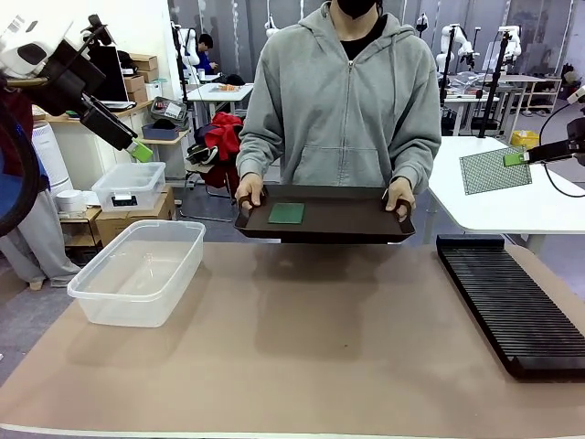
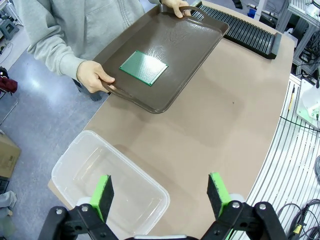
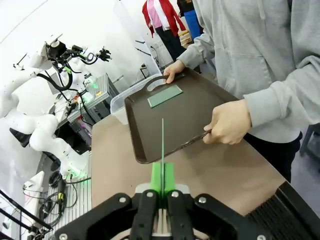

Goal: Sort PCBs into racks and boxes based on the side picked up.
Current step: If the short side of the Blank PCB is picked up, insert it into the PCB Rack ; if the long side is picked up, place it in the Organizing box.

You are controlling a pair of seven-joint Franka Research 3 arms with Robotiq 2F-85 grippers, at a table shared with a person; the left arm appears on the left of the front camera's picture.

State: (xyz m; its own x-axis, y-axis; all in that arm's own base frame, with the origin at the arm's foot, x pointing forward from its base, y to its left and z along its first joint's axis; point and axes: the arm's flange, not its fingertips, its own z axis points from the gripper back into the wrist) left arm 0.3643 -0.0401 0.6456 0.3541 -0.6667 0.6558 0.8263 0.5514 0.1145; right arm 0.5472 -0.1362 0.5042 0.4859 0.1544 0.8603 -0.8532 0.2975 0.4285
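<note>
- The left fingers (image 2: 104, 196) are seen spread wide apart, with nothing gripped between them. They are held high at the far left, above the near corner of the clear tub (image 1: 183, 240).
- The tub is set on the left part of the worktop (image 1: 302, 357), close to its left edge.
- A dark brown tray (image 1: 352, 222) is held about level over the far edge of the worktop by a person in a grey hooded top. One hand (image 1: 249, 192) is closed on its left handle and the other hand (image 1: 399, 196) on its right handle.
- One green PCB (image 1: 286, 213) is laid flat on the tray, toward its left end and apart from the rim.
- The black slotted rack (image 1: 512, 302) is laid on the right part of the worktop, running from the far side toward the near edge, well apart from the tub.
- The right fingers (image 3: 158, 177) are pressed shut on a second green PCB (image 3: 162, 145). It is gripped by one edge and seen edge-on as a thin line rising from the pads. This board is held in the air at the far right, clear of the worktop.
</note>
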